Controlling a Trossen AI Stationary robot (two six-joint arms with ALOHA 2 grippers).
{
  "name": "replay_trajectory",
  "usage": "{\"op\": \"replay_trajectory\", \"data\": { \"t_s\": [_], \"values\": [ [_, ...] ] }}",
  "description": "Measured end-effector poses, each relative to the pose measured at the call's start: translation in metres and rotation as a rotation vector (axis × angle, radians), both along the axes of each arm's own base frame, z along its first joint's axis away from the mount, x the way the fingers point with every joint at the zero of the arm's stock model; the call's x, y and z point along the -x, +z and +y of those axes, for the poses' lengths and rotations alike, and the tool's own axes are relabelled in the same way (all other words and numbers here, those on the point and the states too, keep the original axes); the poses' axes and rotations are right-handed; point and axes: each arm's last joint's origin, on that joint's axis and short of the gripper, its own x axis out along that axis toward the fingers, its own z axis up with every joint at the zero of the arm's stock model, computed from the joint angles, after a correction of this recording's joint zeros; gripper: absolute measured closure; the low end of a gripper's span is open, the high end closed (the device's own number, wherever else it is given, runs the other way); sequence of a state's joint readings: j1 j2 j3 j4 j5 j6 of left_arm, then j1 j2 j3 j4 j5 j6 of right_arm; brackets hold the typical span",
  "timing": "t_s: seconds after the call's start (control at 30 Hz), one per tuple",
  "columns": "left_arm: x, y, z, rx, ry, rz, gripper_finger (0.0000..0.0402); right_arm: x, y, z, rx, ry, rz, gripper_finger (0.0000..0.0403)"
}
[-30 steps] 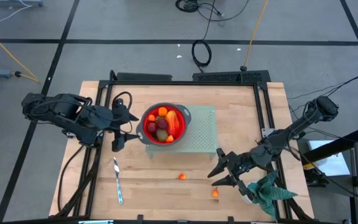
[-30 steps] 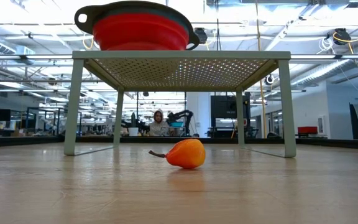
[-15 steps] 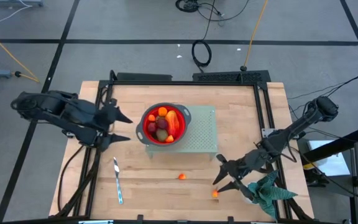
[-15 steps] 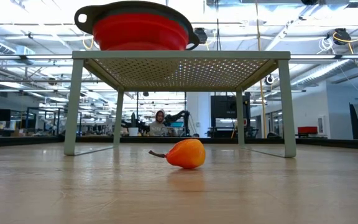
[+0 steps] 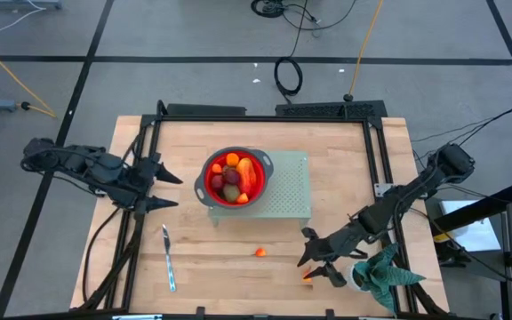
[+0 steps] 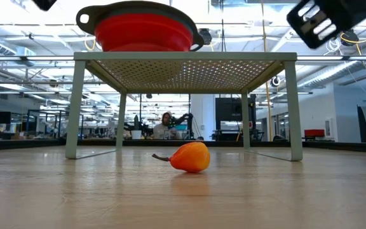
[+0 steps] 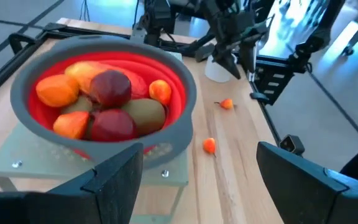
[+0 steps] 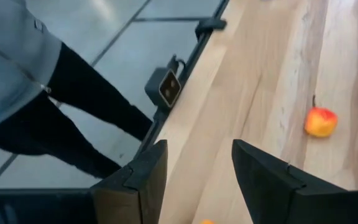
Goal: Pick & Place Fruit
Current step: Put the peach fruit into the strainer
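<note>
Grey tiled floor (image 5: pixel 194 53) around light wooden tabletop (image 5: pixel 229 276); black cable coil (image 5: pixel 288 76), yellow cord (image 5: pixel 7 53) on floor. Beyond: open workshop, bright ceiling lights (image 6: pixel 43 32), seated person (image 6: pixel 165 126).

red colander (image 5: pixel 235 178) with grey rim, pale green perforated stand (image 5: pixel 290 188), orange fruit (image 6: pixel 190 157), silver knife (image 5: pixel 167 258)

Fruit in bowl (image 7: pixel 104 102): eight showing
Orange fruit lying on table: two (image 5: pixel 260 252) (image 5: pixel 308 276)
Knife (image 5: pixel 168 259): one
Plant (image 5: pixel 382 276): one
</note>
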State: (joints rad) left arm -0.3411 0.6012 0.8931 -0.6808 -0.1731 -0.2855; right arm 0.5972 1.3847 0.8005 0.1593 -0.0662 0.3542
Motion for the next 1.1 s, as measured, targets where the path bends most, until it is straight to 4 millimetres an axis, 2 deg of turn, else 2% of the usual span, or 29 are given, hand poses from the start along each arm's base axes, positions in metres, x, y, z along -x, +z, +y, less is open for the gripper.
{"op": "replay_trajectory", "data": {
  "t_s": [0.27, 0.47, 0.73, 1.1],
  "values": [
    [0.020, -0.035, 0.005, 0.033, -0.017, -0.078, 0.0094, -0.005, -0.022, 0.007, 0.031, 0.101, 0.079, 0.0202],
    [0.028, -0.051, 0.008, 0.051, -0.020, -0.125, 0.0094, -0.004, -0.049, 0.017, 0.131, 0.226, 0.135, 0.0185],
    [0.030, -0.059, 0.009, 0.079, -0.016, -0.166, 0.0094, -0.008, -0.072, 0.018, 0.211, 0.263, 0.167, 0.0182],
    [0.030, -0.059, 0.009, 0.098, -0.011, -0.163, 0.0094, -0.011, -0.088, 0.017, 0.264, 0.290, 0.186, 0.0183]
  ]
}}
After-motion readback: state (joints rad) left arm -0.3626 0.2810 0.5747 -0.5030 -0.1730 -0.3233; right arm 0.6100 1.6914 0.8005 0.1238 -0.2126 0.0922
